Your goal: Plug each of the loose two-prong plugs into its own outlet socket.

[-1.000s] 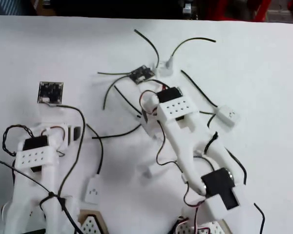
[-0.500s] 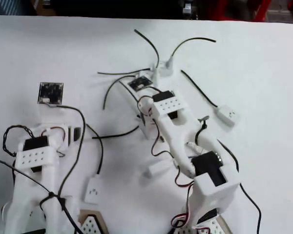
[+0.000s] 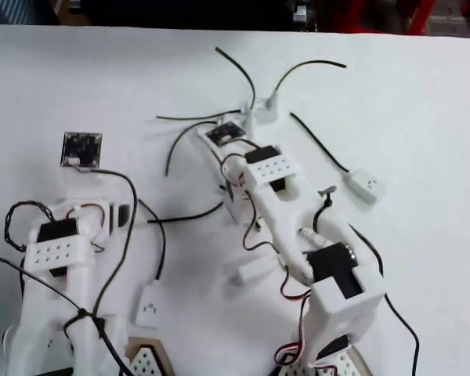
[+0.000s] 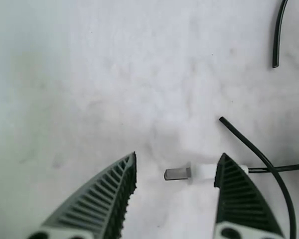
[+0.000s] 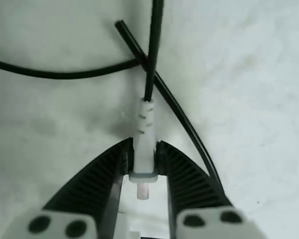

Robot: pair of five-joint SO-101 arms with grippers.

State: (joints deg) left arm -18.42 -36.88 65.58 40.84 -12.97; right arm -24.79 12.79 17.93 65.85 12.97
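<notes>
Near the middle of the desk [image 3: 423,94], the right arm lies stretched toward a tangle of cords, with the right gripper [image 5: 143,149] pinched tight on a white plug [image 5: 144,127]. The grip is on the plug body, and the black cord [image 5: 152,50] trails away from the fingers, probably so it hangs free and stays out of the jaws. The prong end looks tucked back between the fingers, but I can't tell for sure. The left gripper [image 4: 178,157] sits low over the desk, spread wide and holding nothing. A second plug [image 4: 202,172] lies flat between its fingers, close against one of them. Its metal prong [image 4: 177,174] points into the gap, so it isn't lined up for a grab across the body. The far socket block [image 3: 364,185] lies loose beside the right arm, and the near socket block [image 3: 149,305] is by the left arm's base. No plug is seen seated in either. My read is that this is the pickup stage, with nothing inserted yet.
</notes>
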